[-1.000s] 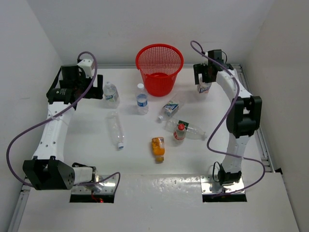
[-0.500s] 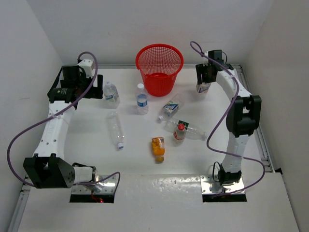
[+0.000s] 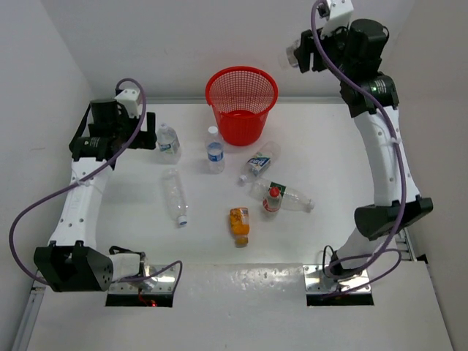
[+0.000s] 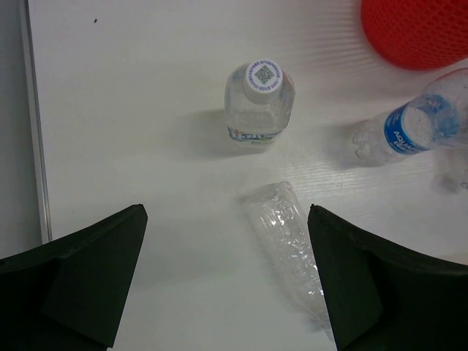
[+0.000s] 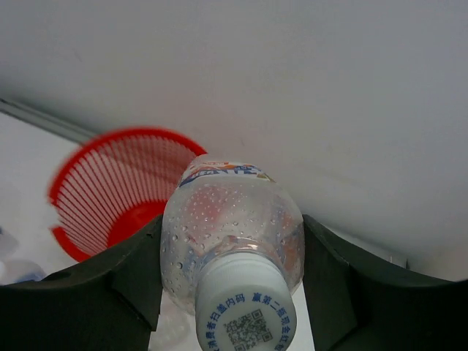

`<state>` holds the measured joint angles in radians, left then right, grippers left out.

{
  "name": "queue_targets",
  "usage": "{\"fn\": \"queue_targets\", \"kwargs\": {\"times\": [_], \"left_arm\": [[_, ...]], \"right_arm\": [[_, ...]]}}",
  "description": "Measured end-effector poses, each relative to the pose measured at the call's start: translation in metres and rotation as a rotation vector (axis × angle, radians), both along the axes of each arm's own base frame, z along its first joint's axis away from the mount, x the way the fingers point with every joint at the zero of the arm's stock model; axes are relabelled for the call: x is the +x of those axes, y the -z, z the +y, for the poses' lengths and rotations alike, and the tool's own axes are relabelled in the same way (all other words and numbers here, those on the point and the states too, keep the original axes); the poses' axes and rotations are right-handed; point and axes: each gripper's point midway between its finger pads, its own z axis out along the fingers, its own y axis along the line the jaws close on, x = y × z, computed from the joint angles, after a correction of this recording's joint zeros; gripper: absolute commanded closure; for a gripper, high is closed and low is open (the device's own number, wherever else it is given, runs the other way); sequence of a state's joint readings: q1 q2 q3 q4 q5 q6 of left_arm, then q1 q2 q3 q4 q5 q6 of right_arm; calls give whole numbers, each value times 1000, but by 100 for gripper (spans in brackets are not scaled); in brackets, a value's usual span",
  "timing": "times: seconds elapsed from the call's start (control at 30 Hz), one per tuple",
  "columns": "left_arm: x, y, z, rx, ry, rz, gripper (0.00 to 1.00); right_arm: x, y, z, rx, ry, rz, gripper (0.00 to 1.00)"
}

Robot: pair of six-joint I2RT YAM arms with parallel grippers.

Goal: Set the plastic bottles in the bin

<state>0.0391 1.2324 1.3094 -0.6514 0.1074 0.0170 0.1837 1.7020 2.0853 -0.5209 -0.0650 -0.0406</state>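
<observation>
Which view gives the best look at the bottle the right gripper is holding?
Right wrist: the held bottle fills the frame, close and sharp, clamped in the right gripper. Top external shows it only as a small pale shape, raised near the back wall; left wrist does not show it.

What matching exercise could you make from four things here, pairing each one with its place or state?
Things:
1. orange bottle
2. right hand
3. left hand
4. bin

Places or states:
A. open, holding nothing
B. lying on its side on the table
C. raised, shut on a clear bottle
D. upright at the far side, red mesh

Pairs: 1-B, 2-C, 3-A, 4-D
</observation>
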Motion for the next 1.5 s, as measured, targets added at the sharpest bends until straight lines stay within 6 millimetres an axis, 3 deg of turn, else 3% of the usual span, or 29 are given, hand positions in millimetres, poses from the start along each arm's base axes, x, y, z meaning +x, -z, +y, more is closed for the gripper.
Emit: {"fn": "queue_targets", "kwargs": {"times": [0.1,0.17,0.23,0.3,0.47,0.57,0.6,0.7,0.73,0.83,0.93,1.07,1.17,1.3,1.37,1.47,1.5], "left_arm": [[0,-2,0,1,0,-13,1],[-2,1,0,1,0,-7,1],[-4,4,0,0,-1,0,1],[-4,6,0,0,-1,6,1],[-7,8,3,10,-15,7,1],[-9,7,7,24,-38,3,1],[-8,7,8,26,-42,-1,1],[-7,11,7,24,-36,-8,1],[-5,13,6,22,-30,-10,1],[4,21,3,11,-9,-6,2],[24,35,0,13,-6,1,2],[52,70,-4,24,-8,51,3],[67,94,-10,32,3,86,3],[83,114,-19,37,13,95,3],[91,122,-23,39,13,94,5],[106,135,-26,41,5,97,17],[110,141,-26,40,5,101,31]], "right_arm": [[-16,-52,41,10,-111,-144,93],[-16,-63,70,1,-182,-194,94],[-4,-53,95,-13,-232,-203,94],[16,-26,115,-37,-263,-170,94],[71,87,144,-107,-291,16,92],[84,149,149,-138,-295,132,66],[85,164,149,-146,-296,162,48],[84,181,149,-155,-293,202,16],[84,181,148,-149,-289,206,12],[85,165,150,-129,-276,184,3],[77,146,154,-105,-274,162,1],[52,96,157,-59,-281,100,1],[20,39,148,-14,-285,20,1],[-39,-30,106,29,-254,-82,1],[-64,-52,80,44,-223,-121,1],[-88,-63,47,53,-168,-141,1],[-92,-58,40,52,-153,-132,1]]}}
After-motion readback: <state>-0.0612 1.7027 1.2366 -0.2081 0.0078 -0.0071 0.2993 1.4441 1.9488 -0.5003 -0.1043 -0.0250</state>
